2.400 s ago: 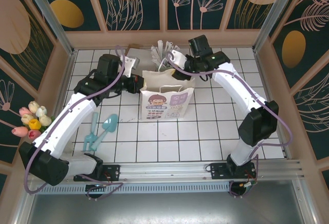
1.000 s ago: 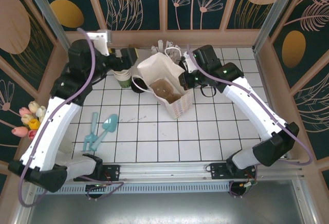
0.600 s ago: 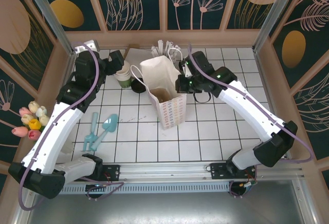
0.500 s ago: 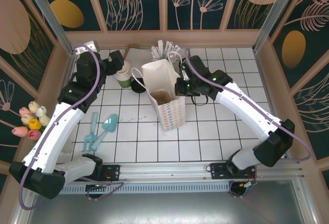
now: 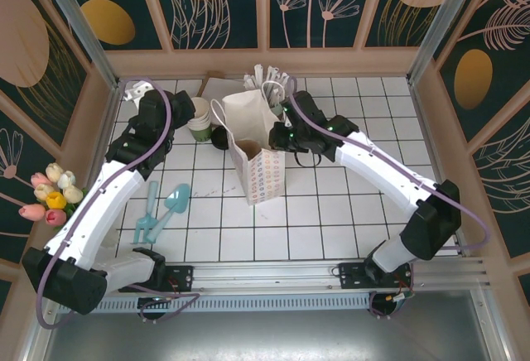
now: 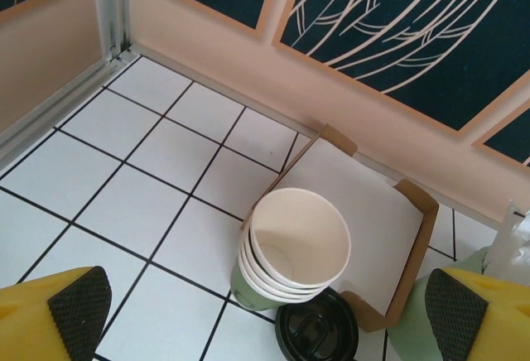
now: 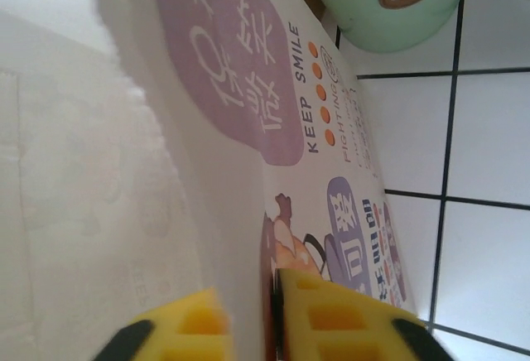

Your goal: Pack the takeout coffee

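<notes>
bag (image 5: pixel 258 162) shifted left, stands upright | left tool (image 6: pixel 267 311) moved over cup stack (image 6: pixel 298 245) | right tool (image 7: pixel 248 320) followed bag

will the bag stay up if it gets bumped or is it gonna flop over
Probably tippy: the bag stands tall on a narrow base, and its bare brown bottom shows through the open mouth, so it is likely light. The thin paper wall would likely buckle rather than resist a push; the right gripper straddles that wall near the rim, which may steady it.
</notes>
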`<state>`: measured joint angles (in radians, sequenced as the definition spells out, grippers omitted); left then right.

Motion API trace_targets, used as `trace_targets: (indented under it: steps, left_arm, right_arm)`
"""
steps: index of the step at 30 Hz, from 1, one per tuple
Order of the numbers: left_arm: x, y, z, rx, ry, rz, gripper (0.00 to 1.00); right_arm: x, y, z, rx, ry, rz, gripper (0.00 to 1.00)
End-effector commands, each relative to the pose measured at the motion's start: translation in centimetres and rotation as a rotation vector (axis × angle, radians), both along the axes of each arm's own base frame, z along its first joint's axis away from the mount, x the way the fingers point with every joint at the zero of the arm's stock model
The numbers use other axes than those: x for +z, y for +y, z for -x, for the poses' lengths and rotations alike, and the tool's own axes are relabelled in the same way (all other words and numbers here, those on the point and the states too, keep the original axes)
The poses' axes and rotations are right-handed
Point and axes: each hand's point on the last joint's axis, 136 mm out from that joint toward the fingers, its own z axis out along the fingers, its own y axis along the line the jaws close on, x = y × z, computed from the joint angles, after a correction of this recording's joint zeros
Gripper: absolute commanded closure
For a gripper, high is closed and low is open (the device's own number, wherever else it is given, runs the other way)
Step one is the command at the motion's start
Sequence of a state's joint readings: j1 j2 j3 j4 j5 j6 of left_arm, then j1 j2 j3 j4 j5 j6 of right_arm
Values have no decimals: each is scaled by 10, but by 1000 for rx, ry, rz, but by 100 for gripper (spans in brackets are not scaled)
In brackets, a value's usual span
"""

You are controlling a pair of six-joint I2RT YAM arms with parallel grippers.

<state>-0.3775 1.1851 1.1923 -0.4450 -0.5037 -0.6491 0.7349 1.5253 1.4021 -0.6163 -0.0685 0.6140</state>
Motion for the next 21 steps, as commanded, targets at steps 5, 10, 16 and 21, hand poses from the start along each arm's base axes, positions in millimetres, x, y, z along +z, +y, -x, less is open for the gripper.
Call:
trace_targets:
  steps: [5, 10, 16, 21]
  left_arm:
    - [-23, -6, -6, -14, 67, -1, 1]
    - [-28, 0, -3, 17, 57, 4, 1]
    - [-20, -2, 0, 7, -5, 45, 1]
    - [-11, -1, 3, 3, -37, 55, 2]
  right_arm:
    - [39, 3, 1, 79, -128, -9, 53]
    - [72, -14, 7, 118, -289, 17, 30]
    - [104, -33, 13, 139, -445, 18, 1]
    - [127, -57, 9, 48, -587, 25, 1]
